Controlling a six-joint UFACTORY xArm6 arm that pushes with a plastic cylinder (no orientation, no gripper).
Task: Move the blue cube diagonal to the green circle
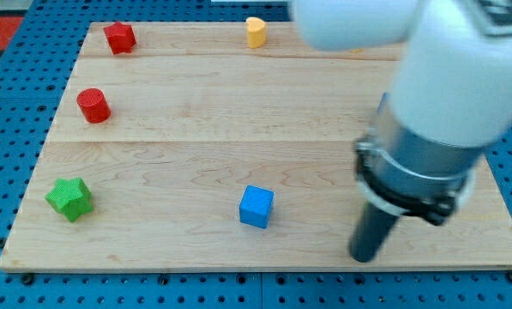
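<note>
Setting: wooden board (pixel 238 129) lying on a blue pegboard (pixel 15 103), nothing fancy, pale planks running across the view.

Blue cube: blue cube (pixel 256 207) sits near the view's bottom, a bit right of centre, flat on 1 face and well apart from everything else.

Which way it points: turned slightly off square to the board edge, so 1 corner leans toward the view's bottom. No real long axis, it's a cube, all sides look the same.

How it'll handle: my guess is light, stiff, and pretty slidey on smooth wood. Nothing to grab, so it's a push job. I'd meet the middle of a flat face; catch a corner and it'll probably spin away.

Green circle: honestly can't find 1. The only green thing showing is a green star (pixel 69 199) at the view's bottom left. The arm's big body covers the view's right, so something could be hidden there.

My tip: my tip (pixel 364 257) is down at the board, to the view's right of the blue cube and slightly lower, clearly apart, not touching.

Claw state: there isn't 1, just a plain rod, so no open or closed to report.

Other stuff: red cylinder (pixel 93 106) at the view's left, red star-ish block (pixel 119 38) top left, yellow block (pixel 256 32) at the top middle, shape hard to call.

Progress guess: cube looks untouched so far.
</note>
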